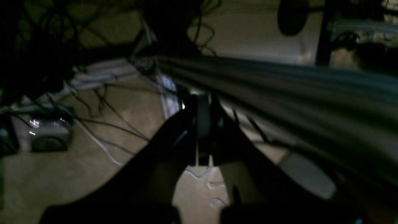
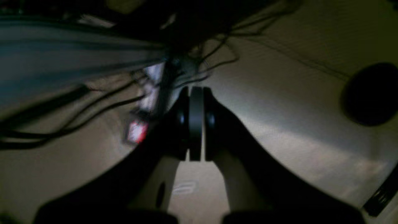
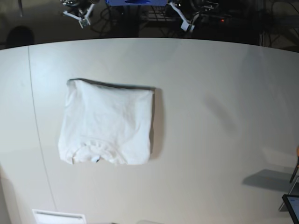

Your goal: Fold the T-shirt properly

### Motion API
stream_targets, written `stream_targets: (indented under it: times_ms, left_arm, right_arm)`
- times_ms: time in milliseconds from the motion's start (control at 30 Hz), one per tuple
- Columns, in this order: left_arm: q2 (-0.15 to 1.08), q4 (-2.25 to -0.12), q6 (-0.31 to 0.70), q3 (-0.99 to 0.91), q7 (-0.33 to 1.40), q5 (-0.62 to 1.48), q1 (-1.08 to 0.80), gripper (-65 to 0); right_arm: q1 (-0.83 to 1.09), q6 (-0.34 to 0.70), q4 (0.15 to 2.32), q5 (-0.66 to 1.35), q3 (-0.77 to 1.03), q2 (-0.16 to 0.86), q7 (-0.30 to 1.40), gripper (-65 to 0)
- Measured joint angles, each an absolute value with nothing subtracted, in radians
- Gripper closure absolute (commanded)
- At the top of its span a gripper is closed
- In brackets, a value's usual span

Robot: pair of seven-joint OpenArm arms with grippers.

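Note:
The white T-shirt (image 3: 108, 123) lies folded into a rough rectangle on the left half of the pale table (image 3: 219, 107) in the base view. Its ribbed collar and small dark tag (image 3: 96, 159) are at the near edge. Both arms are pulled back beyond the table's far edge. My left gripper (image 3: 187, 22) is at the top centre-right and my right gripper (image 3: 82, 17) is at the top left, both far from the shirt. In the wrist views, the left gripper (image 1: 202, 104) and right gripper (image 2: 196, 93) have their jaws pressed together, holding nothing. The shirt is not in either wrist view.
Both wrist views are dark and blurred, showing the floor, black cables (image 1: 102, 115) and the table's underside edge (image 1: 279, 81). A grey box (image 1: 49, 133) sits on the floor. A white label (image 3: 58, 217) lies at the table's near edge. A dark screen corner (image 3: 292, 205) is at the lower right.

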State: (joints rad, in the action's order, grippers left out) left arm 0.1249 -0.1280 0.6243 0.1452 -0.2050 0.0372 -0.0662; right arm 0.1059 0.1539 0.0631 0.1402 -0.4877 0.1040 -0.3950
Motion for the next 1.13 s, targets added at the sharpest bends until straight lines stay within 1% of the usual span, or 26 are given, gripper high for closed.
stream_targets:
  times_ms: [100,200,267,367,633,833,1133]
  left_arm:
    - [0.126,-0.118,0.53,0.182,-0.201,0.036,-0.042,0.0]
    - [0.13,-0.118,0.472,0.262,-0.204,0.042,-0.04,0.0]
    - [0.125,-0.115,0.467,0.323,-0.2,0.042,-0.045,0.0]
    - [0.114,-0.115,0.428,0.344,-0.195,0.043,-0.051,0.0]
    - [0.122,-0.116,0.423,0.348,-0.197,0.046,-0.044,0.0]
    - [0.121,-0.121,0.423,0.348,-0.2,0.046,-0.042,0.0]
    - [0.123,-0.115,0.422,0.349,-0.2,0.046,-0.048,0.0]
  right_arm:
    - [0.083,0.148,0.06,0.14,-0.489,0.108,-0.356,-1.6]
    - [0.079,0.141,0.062,0.144,-0.488,0.136,-0.39,-1.7]
    - [0.09,0.137,0.061,0.151,-0.488,0.149,-0.43,-1.7]
    - [0.106,0.141,0.054,0.15,-0.49,0.144,-0.456,-1.7]
    - [0.077,0.137,0.055,0.149,-0.493,0.178,-0.397,-1.7]
    - [0.073,0.146,0.056,0.143,-0.493,0.162,-0.397,-1.7]
    - [0.07,0.145,0.056,0.143,-0.493,0.167,-0.397,-1.7]
